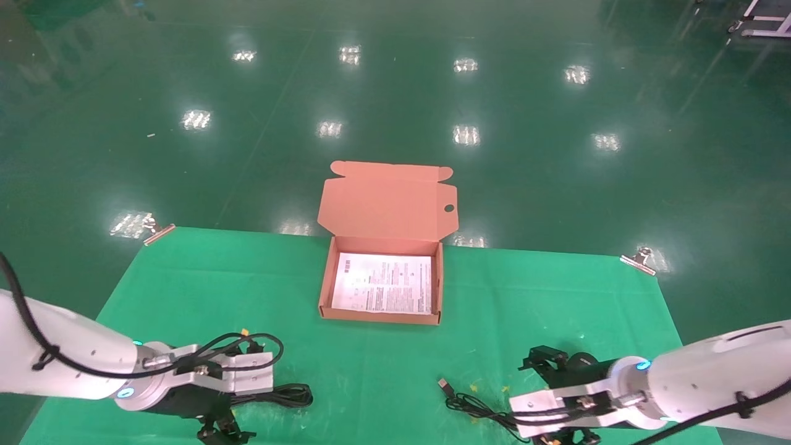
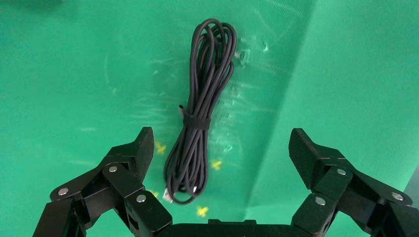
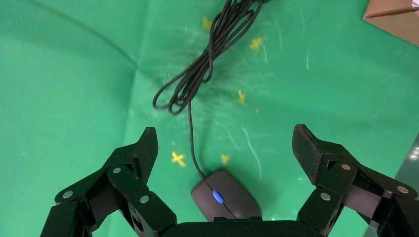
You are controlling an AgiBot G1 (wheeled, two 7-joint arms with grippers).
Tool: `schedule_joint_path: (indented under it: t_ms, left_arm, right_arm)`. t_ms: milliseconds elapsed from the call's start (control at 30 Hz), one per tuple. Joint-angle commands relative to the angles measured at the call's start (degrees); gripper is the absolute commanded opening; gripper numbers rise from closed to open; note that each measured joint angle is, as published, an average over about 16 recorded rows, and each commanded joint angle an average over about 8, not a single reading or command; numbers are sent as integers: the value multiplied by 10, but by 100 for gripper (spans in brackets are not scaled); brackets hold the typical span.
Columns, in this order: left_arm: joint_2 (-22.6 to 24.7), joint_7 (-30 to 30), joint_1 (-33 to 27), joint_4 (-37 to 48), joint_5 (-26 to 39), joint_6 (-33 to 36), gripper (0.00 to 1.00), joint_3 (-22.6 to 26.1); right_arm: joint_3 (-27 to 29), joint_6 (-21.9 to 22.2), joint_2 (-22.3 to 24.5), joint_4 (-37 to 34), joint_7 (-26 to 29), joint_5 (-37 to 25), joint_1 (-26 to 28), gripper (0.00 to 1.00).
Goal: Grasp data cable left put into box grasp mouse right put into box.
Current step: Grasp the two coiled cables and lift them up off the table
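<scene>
The box (image 1: 378, 317) stands open at the middle back of the green cloth, its lid flap raised and a white printed sheet inside. The data cable (image 2: 197, 121), a strapped black bundle, lies flat on the cloth; its end shows in the head view (image 1: 290, 394). My left gripper (image 2: 221, 138) is open above it, with the bundle's near end between the fingers and closer to one of them. The mouse (image 3: 227, 197) lies under my open right gripper (image 3: 225, 133), its thin cord (image 3: 197, 79) trailing away. In the head view the mouse is hidden under the right arm; its USB plug (image 1: 444, 384) shows.
The green cloth (image 1: 185, 296) is held by metal clips at its back corners (image 1: 157, 230) (image 1: 639, 259). Beyond it is a shiny green floor. Small yellow marks dot the cloth near both objects. A corner of the box shows in the right wrist view (image 3: 395, 15).
</scene>
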Motion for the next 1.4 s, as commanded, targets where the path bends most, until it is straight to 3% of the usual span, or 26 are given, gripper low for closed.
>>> schedule_joint_path:
  t_ms: [33, 567, 633, 833, 900, 1400]
  left_arm:
    - [9, 6, -4, 30, -6, -1, 100, -1]
    - [83, 113, -43, 254, -18, -50, 100, 0]
    - [89, 123, -45, 274, -19, -55, 100, 0]
    - [99, 137, -51, 320, -24, -68, 25, -4]
    - [100, 137, -52, 327, -25, -70, 0, -6]
    - [97, 136, -50, 310, -24, -65, 0, -4]
  right_arm:
    - [-2, 3, -10, -3, 17, -10, -3, 100]
    - [-8, 19, -85, -130, 44, -9, 3, 100]
    - [-7, 24, -89, -143, 44, -9, 4, 75]
    - [-5, 35, -99, -169, 46, -10, 6, 0]
    - [-5, 37, -100, -173, 46, -10, 6, 0]
    - [-5, 34, -96, -164, 45, -10, 6, 0]
